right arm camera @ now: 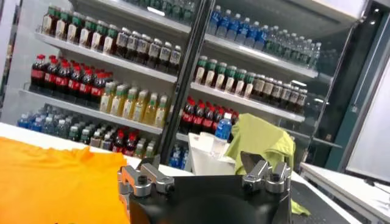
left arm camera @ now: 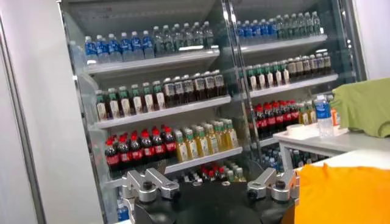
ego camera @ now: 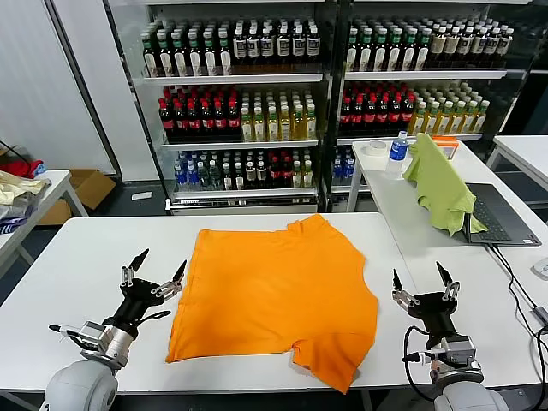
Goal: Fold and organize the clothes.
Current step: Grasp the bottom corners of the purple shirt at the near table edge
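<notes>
Lying spread flat on the white tabletop (ego camera: 77, 257), the orange T-shirt (ego camera: 274, 295) sits between the two arms, its collar toward the right and its hem toward the left, with one sleeve near the far right and a lower corner hanging close to the near edge. The left hand (ego camera: 157, 274) hovers just beside the shirt's left edge, its fingers spread wide and pointing forward, gripping nothing and not touching the fabric. The right hand (ego camera: 421, 284) stands just off the shirt's right side, also spread wide and empty. From the left wrist view the shirt's orange edge shows close to one finger; from the right wrist view the shirt lies off to one side. Farther back on the right, a second tabletop (ego camera: 402, 205) carries a light green cloth (ego camera: 441, 184) draped over a laptop (ego camera: 501, 218), with a water bottle (ego camera: 396, 152) near it. Behind everything stand glass-fronted shelves of bottled drinks (ego camera: 248, 103).
</notes>
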`<state>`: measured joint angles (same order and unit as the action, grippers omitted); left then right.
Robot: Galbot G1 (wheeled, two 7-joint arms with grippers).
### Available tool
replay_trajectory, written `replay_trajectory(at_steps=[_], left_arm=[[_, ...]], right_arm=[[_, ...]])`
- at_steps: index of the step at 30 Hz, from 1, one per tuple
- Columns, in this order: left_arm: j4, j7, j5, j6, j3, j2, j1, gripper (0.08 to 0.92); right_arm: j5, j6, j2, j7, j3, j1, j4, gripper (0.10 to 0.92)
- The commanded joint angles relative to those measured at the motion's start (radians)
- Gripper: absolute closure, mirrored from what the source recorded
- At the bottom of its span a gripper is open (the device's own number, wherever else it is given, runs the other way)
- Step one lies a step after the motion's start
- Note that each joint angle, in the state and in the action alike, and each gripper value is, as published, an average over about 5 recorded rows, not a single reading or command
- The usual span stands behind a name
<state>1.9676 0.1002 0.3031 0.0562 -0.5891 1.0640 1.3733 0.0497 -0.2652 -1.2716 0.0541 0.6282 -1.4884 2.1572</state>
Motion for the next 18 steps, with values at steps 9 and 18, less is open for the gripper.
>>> replay_trajectory(at_steps=[9, 18], left_arm=[[0.151, -0.066, 0.107, 0.399, -0.054, -0.079, 0.214, 0.177], [0.223, -0.118, 0.123, 0.519, -0.039, -0.068, 0.320, 0.177]], right_arm=[[0.093, -0.048, 0.047, 0.012, -0.167, -0.209, 0.091, 0.203], [0.096, -0.098, 0.079, 0.057, -0.237, -0.290, 0.098, 0.203]])
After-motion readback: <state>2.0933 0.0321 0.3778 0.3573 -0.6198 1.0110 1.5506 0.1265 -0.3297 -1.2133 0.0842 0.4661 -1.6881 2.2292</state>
